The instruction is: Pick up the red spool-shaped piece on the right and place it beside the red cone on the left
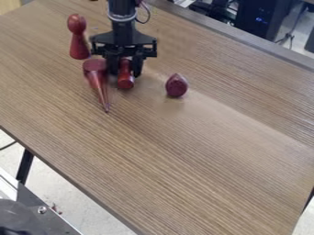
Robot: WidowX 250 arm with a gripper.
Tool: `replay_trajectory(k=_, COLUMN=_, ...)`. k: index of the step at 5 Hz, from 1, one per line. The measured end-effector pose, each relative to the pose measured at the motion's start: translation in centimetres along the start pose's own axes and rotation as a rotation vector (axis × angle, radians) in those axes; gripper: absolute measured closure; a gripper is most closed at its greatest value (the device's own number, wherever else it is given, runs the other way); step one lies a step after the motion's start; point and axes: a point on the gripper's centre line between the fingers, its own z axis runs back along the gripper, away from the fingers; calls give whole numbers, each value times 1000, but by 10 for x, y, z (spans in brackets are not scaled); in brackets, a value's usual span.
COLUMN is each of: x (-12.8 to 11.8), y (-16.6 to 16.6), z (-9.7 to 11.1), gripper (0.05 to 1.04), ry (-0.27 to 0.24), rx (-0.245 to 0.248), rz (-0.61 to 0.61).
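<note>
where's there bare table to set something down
Widest: the table from the tip of the cone to the near edge. Also free: the stretch between the small pointed piece and the picture's right edge. Crowded: upper left, where the cone, red cylinder, hand and pawn-shaped piece are close together.

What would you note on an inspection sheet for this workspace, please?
Surface: wood-grain tabletop, slanted in view
Job's things: red cylinder at the gripper; red cone and pawn-shaped piece on one side, pointed round piece on the other
Clutter: small dark item, cut off at top
Gripper: over the cylinder; grip unclear
Cables: one loops beside the arm
Surroundings: dark equipment beyond the table
</note>
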Motion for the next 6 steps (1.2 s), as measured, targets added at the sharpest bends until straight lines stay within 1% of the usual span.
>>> replay_trajectory(k=1, x=1, y=1, z=-2, gripper=567, ry=-1, rx=-1, rz=24)
replay_trajectory(k=2, x=2, y=2, z=-2, gripper=506, ry=-2, rx=6, rz=45)
replay_trajectory(k=3, x=-2, y=1, z=-2, gripper=205, ry=29, rx=18, rz=49)
replay_trajectory(k=4, x=-5, y=-3, z=6, gripper=79, ry=26, rx=57, rz=59)
replay_trajectory(k=5, x=-2, y=-19, z=40, gripper=83, ry=-66, rx=70, rz=40)
replay_trajectory(k=6, x=-7, y=-30, z=67, gripper=83, ry=-108, rx=88, rz=-17)
